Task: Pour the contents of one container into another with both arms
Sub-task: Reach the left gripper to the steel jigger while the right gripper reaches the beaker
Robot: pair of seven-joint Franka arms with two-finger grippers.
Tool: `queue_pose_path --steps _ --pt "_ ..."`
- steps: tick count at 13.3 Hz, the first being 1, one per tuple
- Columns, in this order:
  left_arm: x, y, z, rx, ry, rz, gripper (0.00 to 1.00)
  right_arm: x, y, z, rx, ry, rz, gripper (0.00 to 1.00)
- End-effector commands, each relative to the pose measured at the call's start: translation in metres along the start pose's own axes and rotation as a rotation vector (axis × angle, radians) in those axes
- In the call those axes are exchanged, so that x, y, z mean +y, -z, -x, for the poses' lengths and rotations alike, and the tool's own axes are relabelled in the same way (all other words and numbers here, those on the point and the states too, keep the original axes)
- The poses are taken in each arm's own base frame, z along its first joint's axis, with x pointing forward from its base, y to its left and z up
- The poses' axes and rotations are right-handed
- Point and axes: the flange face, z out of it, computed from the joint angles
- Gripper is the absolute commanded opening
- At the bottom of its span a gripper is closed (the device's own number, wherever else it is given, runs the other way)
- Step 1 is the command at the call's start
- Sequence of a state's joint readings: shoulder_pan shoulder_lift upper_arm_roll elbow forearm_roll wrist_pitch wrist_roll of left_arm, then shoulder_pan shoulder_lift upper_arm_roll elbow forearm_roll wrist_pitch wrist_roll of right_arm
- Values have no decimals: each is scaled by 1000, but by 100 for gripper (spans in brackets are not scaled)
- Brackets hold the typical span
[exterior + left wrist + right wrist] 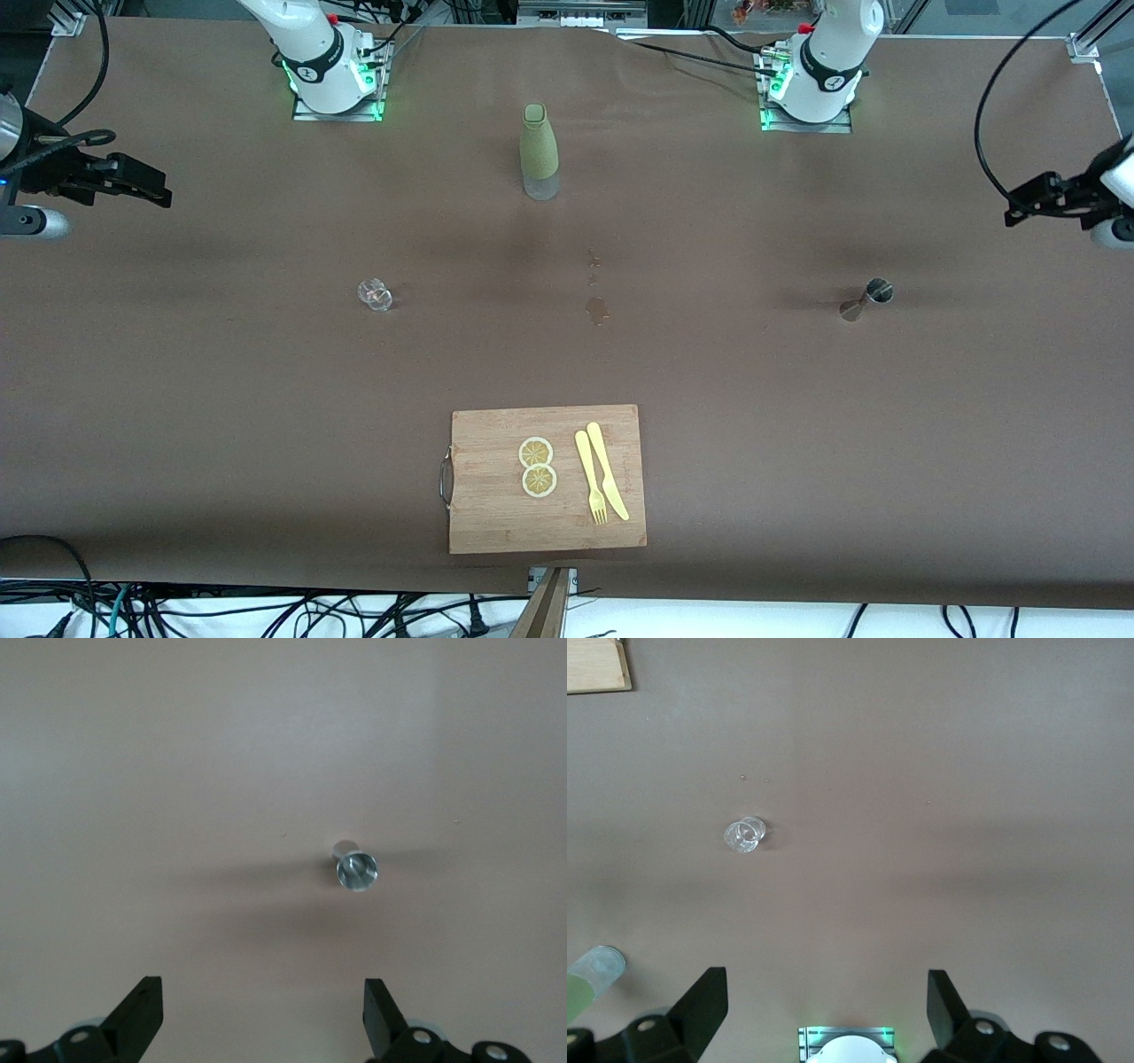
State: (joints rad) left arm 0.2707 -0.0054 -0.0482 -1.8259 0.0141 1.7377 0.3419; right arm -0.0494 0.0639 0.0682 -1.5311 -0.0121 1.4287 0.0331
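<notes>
Steel jigger stands upright on table twd left arm's end; glass cup twd right arm's end, well apart, one per arm. Left gripper and right gripper hang high, jaws spread, empty. Nothing grasped yet.

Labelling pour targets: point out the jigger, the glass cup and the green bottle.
jigger (866, 299): front view, on its narrow waist.
glass cup (375, 294): front view, middle of its clear body.
green bottle (538, 142): front view, on its olive sleeve.
</notes>
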Motion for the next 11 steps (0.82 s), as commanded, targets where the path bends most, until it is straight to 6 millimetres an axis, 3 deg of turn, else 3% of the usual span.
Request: queue_pose_path --steps 1,5,9,11 --pt "-55 -45 -12 47 -137 125 100 0 -10 -9 -30 16 10 100" --pt "-100 -101 -10 97 -277 237 100 -4 -17 -14 -36 23 4 100" --pt "-140 -175 -8 200 -436 409 100 -7 -29 -21 -56 41 -9 100" --pt "-153 -208 -9 269 -512 449 100 -7 -41 -27 -60 165 -23 100"
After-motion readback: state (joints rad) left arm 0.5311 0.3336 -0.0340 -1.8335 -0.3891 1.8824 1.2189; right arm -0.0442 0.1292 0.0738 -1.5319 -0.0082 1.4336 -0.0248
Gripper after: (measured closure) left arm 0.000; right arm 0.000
